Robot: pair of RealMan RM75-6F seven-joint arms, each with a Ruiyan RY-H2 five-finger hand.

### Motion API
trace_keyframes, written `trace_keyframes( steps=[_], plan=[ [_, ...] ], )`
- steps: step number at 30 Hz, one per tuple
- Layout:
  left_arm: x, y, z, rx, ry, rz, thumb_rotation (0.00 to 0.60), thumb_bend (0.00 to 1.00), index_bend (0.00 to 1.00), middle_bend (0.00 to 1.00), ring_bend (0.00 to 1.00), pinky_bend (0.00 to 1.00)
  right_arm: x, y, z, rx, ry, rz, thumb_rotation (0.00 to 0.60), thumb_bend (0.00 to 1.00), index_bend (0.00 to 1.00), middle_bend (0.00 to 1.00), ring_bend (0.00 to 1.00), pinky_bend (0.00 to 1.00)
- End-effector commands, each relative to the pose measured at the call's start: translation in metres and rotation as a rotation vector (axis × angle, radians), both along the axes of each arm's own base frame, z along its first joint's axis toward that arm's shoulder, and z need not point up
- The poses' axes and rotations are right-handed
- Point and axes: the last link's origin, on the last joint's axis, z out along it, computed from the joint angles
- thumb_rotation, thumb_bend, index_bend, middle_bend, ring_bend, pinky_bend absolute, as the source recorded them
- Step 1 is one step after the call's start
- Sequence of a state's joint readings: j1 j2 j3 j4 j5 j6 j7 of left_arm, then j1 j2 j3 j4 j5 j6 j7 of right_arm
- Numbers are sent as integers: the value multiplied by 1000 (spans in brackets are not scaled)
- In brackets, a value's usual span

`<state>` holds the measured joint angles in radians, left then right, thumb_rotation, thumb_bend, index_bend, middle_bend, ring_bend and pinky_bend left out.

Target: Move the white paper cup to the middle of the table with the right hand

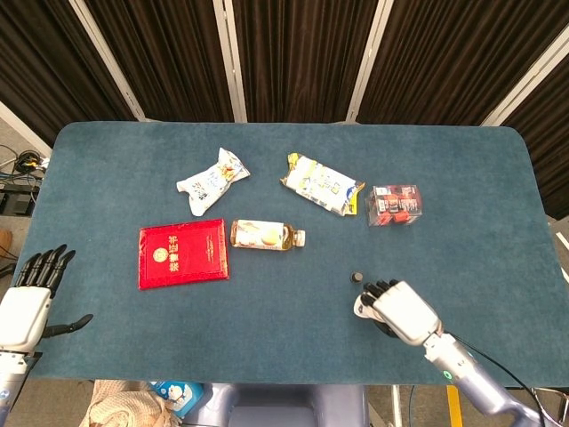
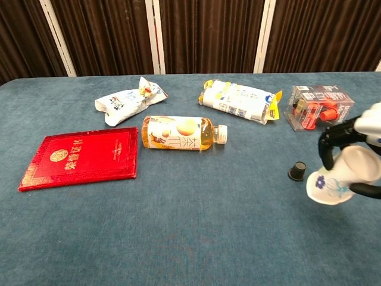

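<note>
The white paper cup (image 2: 342, 176) with a blue flower print hangs tilted above the cloth at the right of the chest view, held by my right hand (image 2: 350, 134), whose dark fingers wrap over its top. In the head view the right hand (image 1: 396, 310) sits right of centre near the front of the blue table (image 1: 293, 320) and covers most of the cup. My left hand (image 1: 28, 301) hovers off the table's front left corner, fingers spread, holding nothing.
A small black cap (image 2: 297, 170) stands just left of the cup. Further back lie a tea bottle (image 1: 265, 235), a red booklet (image 1: 182, 255), two snack bags (image 1: 212, 181) (image 1: 322, 184) and a clear box (image 1: 395, 205).
</note>
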<state>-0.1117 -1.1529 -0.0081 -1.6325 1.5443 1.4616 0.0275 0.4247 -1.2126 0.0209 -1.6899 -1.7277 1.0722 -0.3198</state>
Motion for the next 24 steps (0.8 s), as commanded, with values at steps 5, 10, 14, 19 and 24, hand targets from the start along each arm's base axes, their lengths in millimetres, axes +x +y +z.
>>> trace_keyframes(
  steps=[5, 10, 14, 19, 24],
  plan=[
    [0, 1, 1, -2, -11, 4, 600, 0, 0, 0, 0, 0, 9, -26, -16, -52, 15, -12, 600, 383, 467, 358, 432, 600],
    [0, 1, 1, -3, -19, 6, 600, 0, 0, 0, 0, 0, 14, -37, -23, -85, 12, -15, 600, 384, 467, 358, 432, 600],
    [0, 1, 2, -5, -24, 6, 600, 0, 0, 0, 0, 0, 14, -42, -28, -93, 20, -25, 600, 383, 467, 357, 432, 600],
    [0, 1, 2, -5, -27, 8, 600, 0, 0, 0, 0, 0, 11, -45, -35, -98, 27, -44, 600, 383, 404, 354, 419, 563],
    [0, 1, 2, -6, -26, 7, 600, 0, 0, 0, 0, 0, 6, -45, -40, -105, 79, -74, 600, 383, 12, 173, 226, 398]
  ],
)
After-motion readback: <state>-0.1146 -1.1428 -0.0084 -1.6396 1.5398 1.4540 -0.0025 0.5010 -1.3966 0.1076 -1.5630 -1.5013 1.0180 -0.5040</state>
